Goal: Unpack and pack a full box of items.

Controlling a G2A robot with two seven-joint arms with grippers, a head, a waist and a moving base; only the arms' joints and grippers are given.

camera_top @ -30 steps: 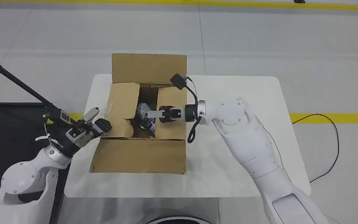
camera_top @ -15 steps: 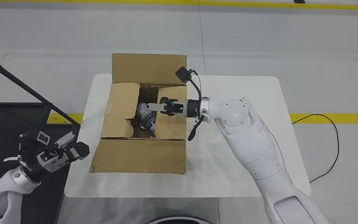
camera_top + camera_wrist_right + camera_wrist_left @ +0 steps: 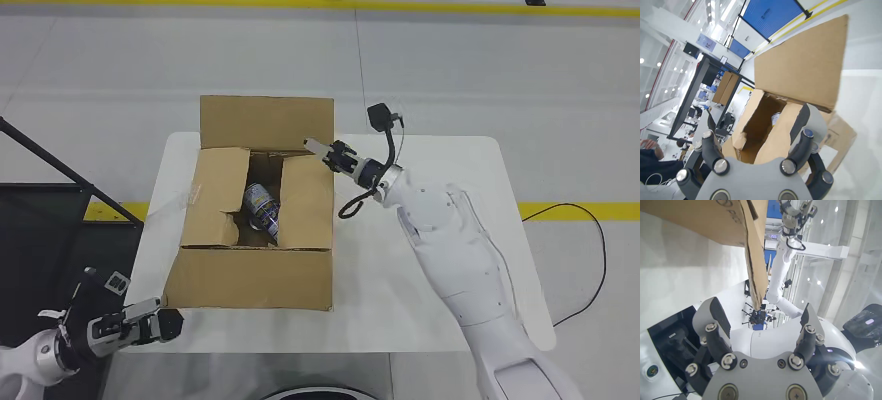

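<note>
An open cardboard box (image 3: 250, 275) stands on the white table (image 3: 430, 250), its far and near flaps spread, its left and right flaps folded in. A blue and white can (image 3: 262, 210) lies inside, also seen through the box's gap as the can (image 3: 775, 118). My right gripper (image 3: 320, 149) hangs open over the box's far right corner, holding nothing; in its wrist view the right gripper (image 3: 757, 121) looks down at the box (image 3: 800, 56). My left gripper (image 3: 166, 325) is open and empty over the table's near left corner. In the left wrist view the left gripper (image 3: 762, 317) points level past a box flap (image 3: 753, 256).
A black frame (image 3: 40, 160) and a dark surface (image 3: 40, 220) stand left of the table. Bare tabletop lies to the right of the box. A yellow line (image 3: 560, 210) runs along the floor beyond the table's right edge.
My right gripper came out of the box and moved to its far right corner. My left arm drew back from the box's left flap to the table's near left corner.
</note>
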